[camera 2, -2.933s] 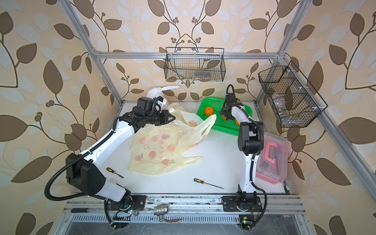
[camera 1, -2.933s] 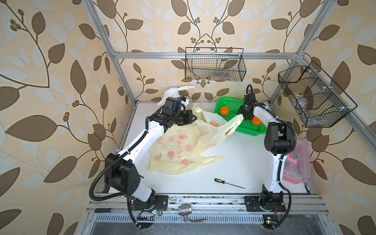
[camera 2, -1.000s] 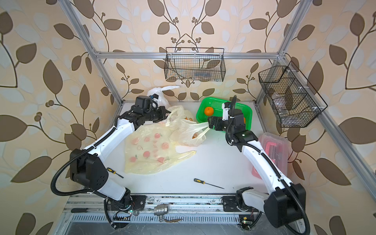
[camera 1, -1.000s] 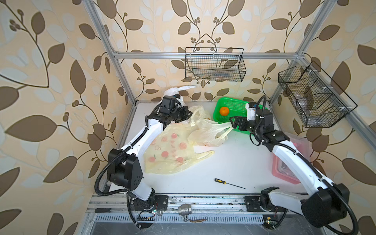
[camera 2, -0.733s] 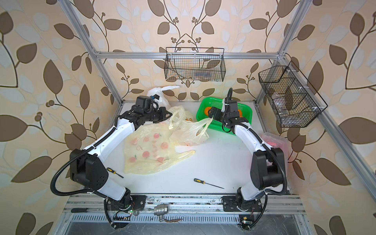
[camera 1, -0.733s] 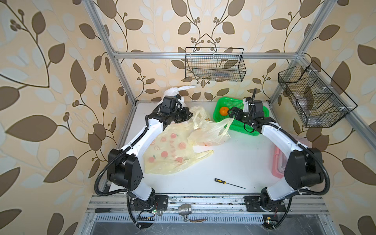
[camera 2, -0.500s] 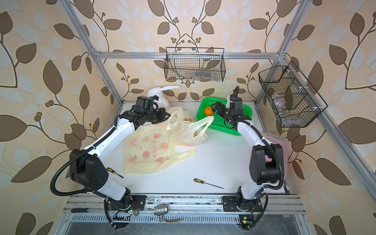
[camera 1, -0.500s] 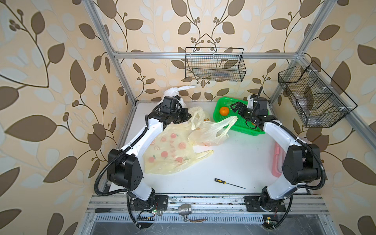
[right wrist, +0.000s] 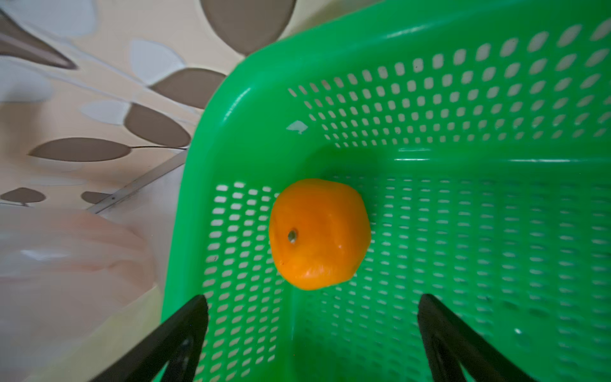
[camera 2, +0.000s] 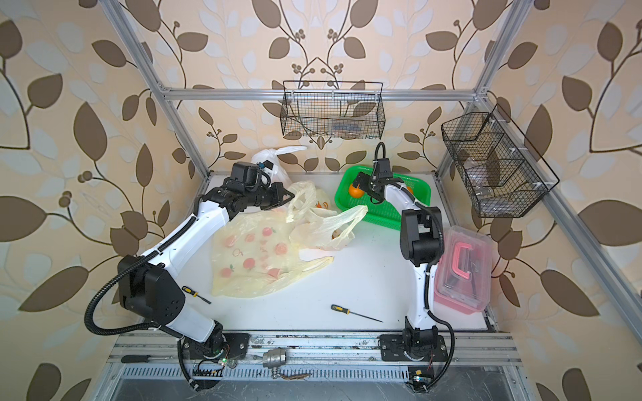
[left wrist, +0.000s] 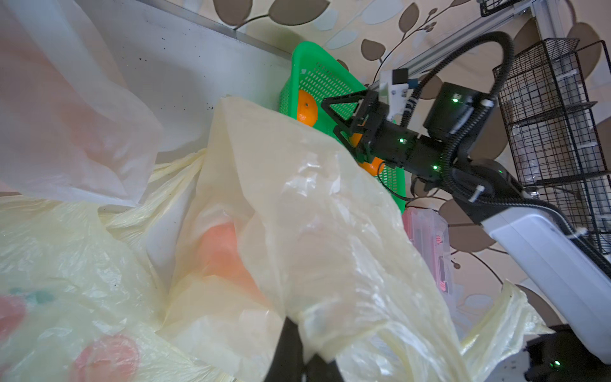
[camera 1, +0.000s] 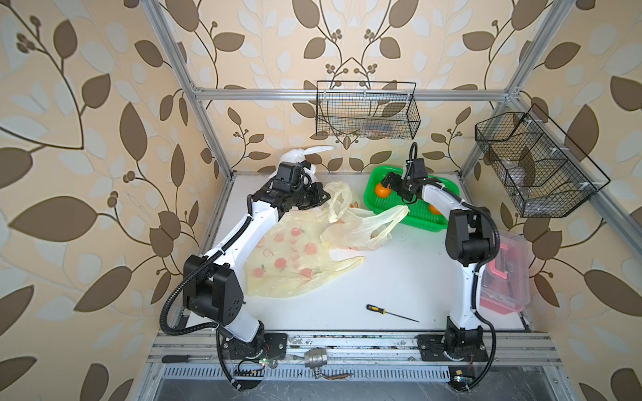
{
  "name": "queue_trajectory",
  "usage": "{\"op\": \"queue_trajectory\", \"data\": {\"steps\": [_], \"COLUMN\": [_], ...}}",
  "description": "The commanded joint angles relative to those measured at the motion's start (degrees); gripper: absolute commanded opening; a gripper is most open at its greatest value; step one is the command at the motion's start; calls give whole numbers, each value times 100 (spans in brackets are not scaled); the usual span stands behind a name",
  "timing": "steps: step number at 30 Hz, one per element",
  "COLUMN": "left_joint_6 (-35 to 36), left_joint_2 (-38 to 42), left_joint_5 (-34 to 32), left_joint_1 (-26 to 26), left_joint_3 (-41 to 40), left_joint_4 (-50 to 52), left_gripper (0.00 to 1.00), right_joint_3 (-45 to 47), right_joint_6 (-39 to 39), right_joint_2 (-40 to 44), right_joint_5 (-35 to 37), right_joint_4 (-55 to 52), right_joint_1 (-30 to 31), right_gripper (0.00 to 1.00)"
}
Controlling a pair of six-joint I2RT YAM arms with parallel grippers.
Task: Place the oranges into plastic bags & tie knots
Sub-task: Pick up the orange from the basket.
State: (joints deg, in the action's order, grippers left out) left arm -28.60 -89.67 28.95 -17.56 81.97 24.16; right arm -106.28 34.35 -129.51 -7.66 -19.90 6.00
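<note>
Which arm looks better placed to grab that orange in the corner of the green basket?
The right, probably. The right claw, open, points at the small round orange fruit in the green perforated plastic basket. The left claw is busy, shut on the pale yellow crinkly plastic bag.

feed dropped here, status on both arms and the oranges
Left jaws shut on open yellow bag. Right jaws open, hovering over orange in green basket. Bag's free handle drapes over basket rim.

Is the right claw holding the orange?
No: the right gripper is open, and the orange lies free in the basket ahead of it.
</note>
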Motion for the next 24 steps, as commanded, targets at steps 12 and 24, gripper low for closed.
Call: {"op": "queue_trajectory", "data": {"steps": [12, 24], "left_joint_6": [23, -26], "left_joint_2": [296, 217], "left_joint_5": [139, 251], "left_joint_1": [15, 7], "left_joint_3": [137, 214], "left_joint_4": [-117, -69], "left_gripper": [0, 0], "right_joint_3": [-2828, -2332], "right_joint_6": [-255, -326], "right_joint_2": [-2029, -1776], "right_joint_5": [318, 696], "right_joint_4": [-1318, -1528], "right_joint_1": [211, 196], "right_gripper": [95, 73]}}
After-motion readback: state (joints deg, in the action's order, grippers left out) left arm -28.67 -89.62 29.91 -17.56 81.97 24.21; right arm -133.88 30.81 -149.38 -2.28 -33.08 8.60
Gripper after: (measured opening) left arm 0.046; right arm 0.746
